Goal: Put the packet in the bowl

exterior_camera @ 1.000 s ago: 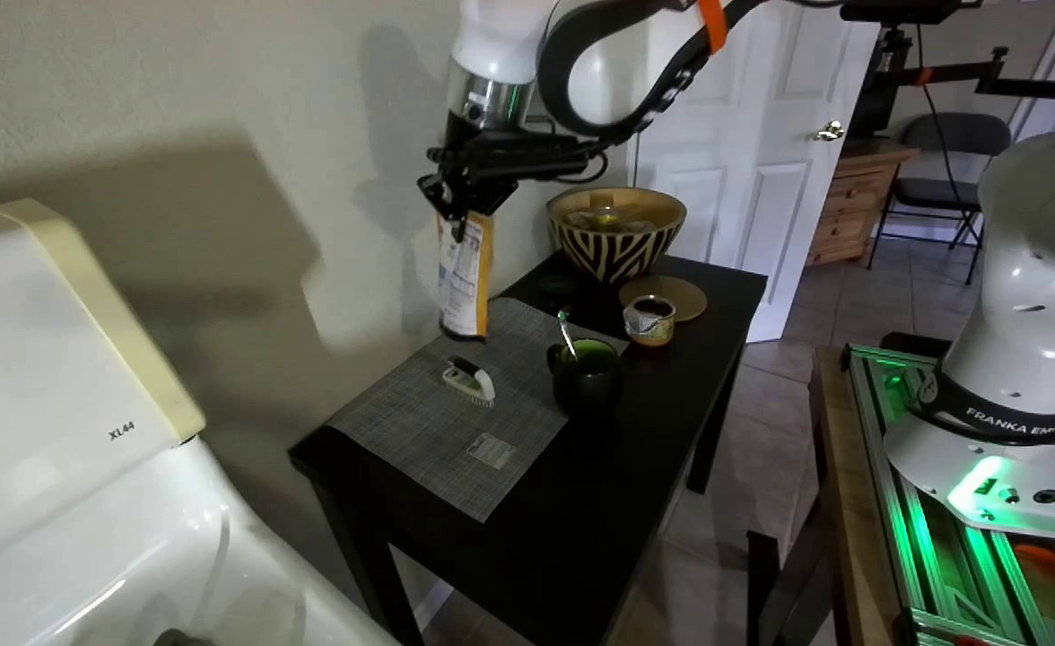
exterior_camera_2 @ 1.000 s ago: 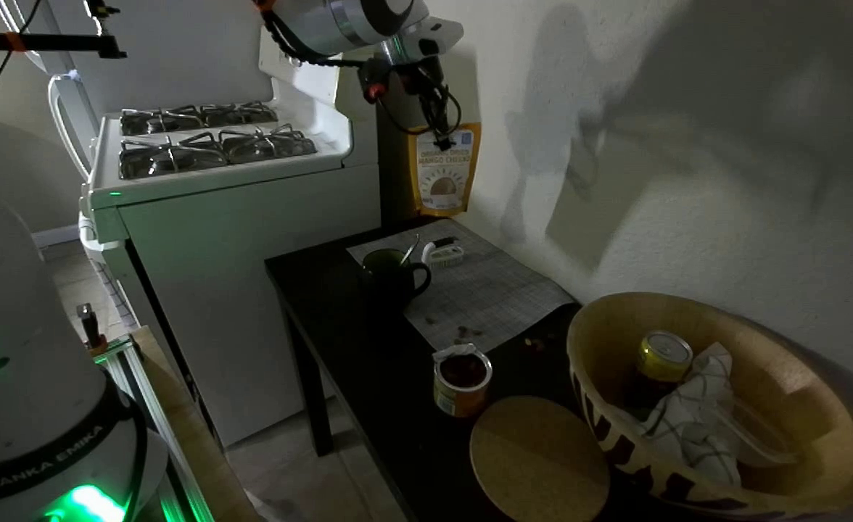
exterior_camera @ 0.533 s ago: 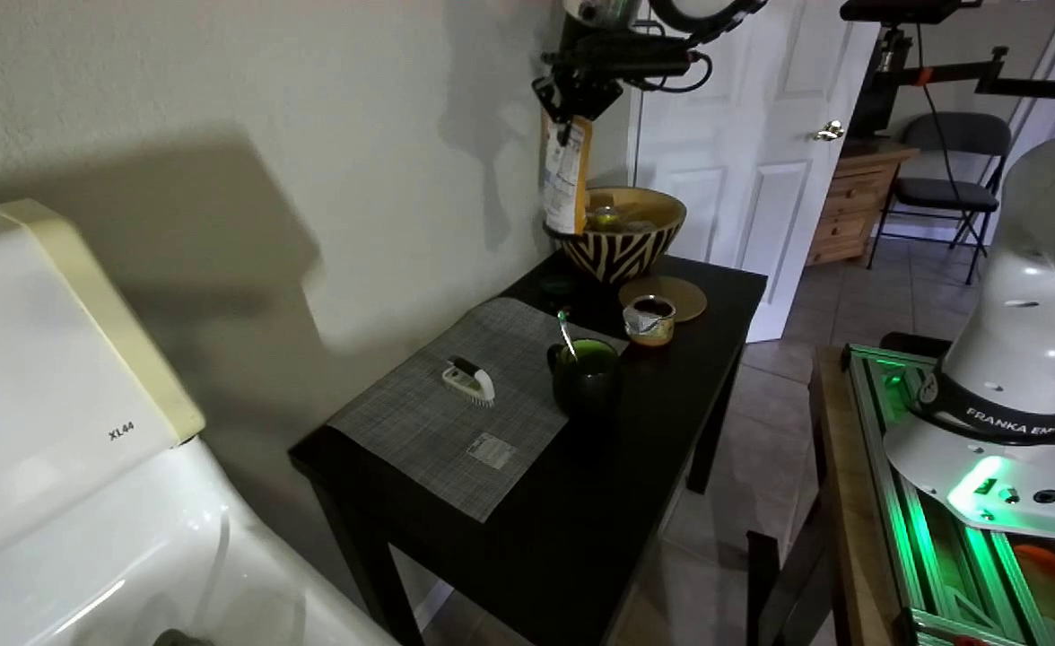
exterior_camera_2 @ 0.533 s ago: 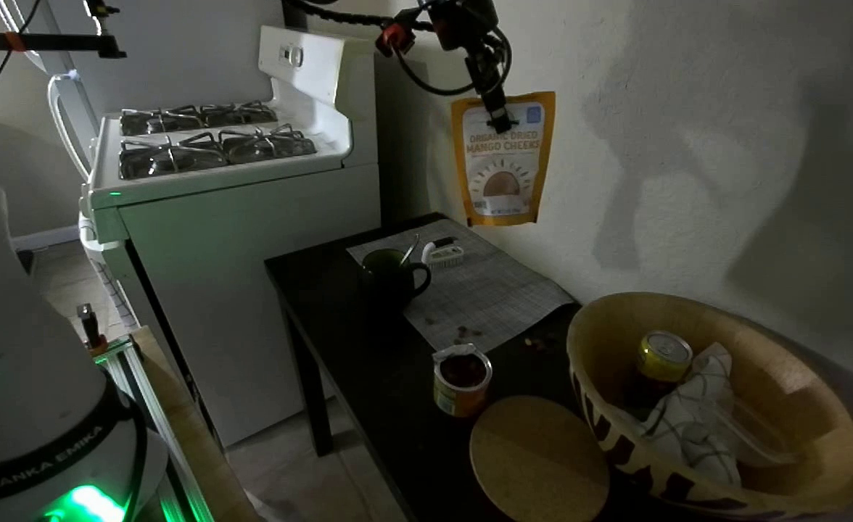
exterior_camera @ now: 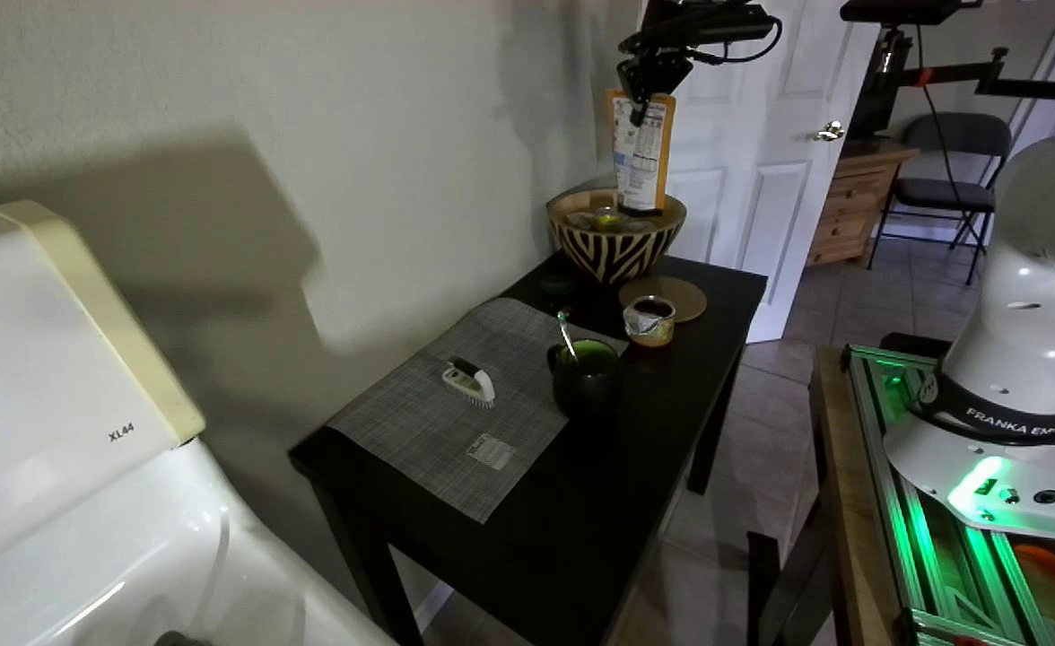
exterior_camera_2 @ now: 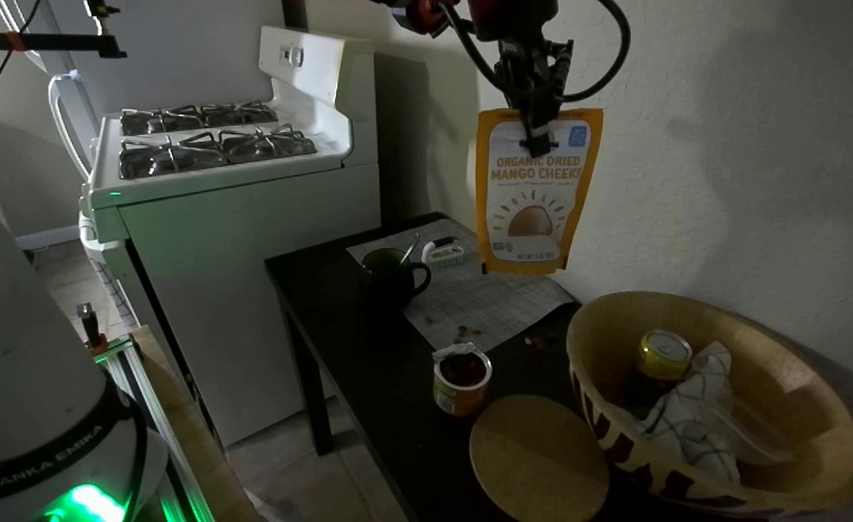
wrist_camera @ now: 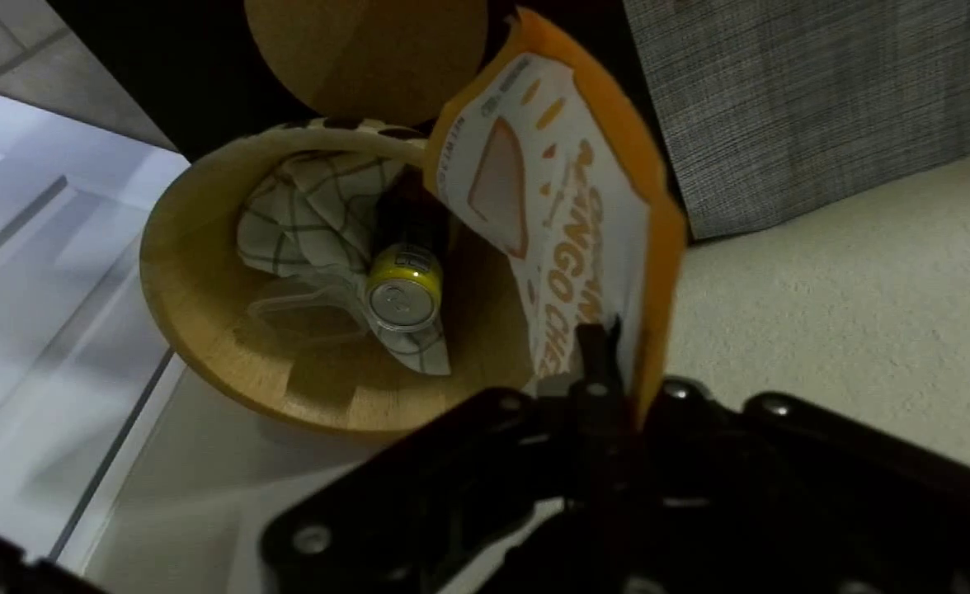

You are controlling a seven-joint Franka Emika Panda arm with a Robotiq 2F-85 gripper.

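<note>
The packet, an orange pouch with white panels, hangs upright from my gripper in both exterior views [exterior_camera: 642, 161] [exterior_camera_2: 532, 210]. My gripper [exterior_camera_2: 539, 141] is shut on its top edge; the fingers also show in the wrist view [wrist_camera: 617, 355]. The bowl [exterior_camera: 613, 256], tan inside with dark zigzag sides, stands at the table's end against the wall. In an exterior view the bowl [exterior_camera_2: 811, 406] is right of and below the packet. In the wrist view the packet [wrist_camera: 567, 206] overlaps the rim of the bowl [wrist_camera: 221, 363]. The bowl holds a yellow can [wrist_camera: 402, 289], a checked cloth [wrist_camera: 295, 214] and a clear plastic container.
A round tan board [exterior_camera_2: 539, 460] and an opened tin [exterior_camera_2: 461, 384] stand beside the bowl. A dark mug [exterior_camera: 588, 381] with a spoon and a white brush [exterior_camera: 469, 383] are farther along, by the grey placemat [exterior_camera: 420, 431]. The wall runs close behind the table.
My gripper has carried the packet along the wall from over the placemat towards the bowl. In an exterior view the packet now overlaps the bowl's opening. The other objects have not moved.
</note>
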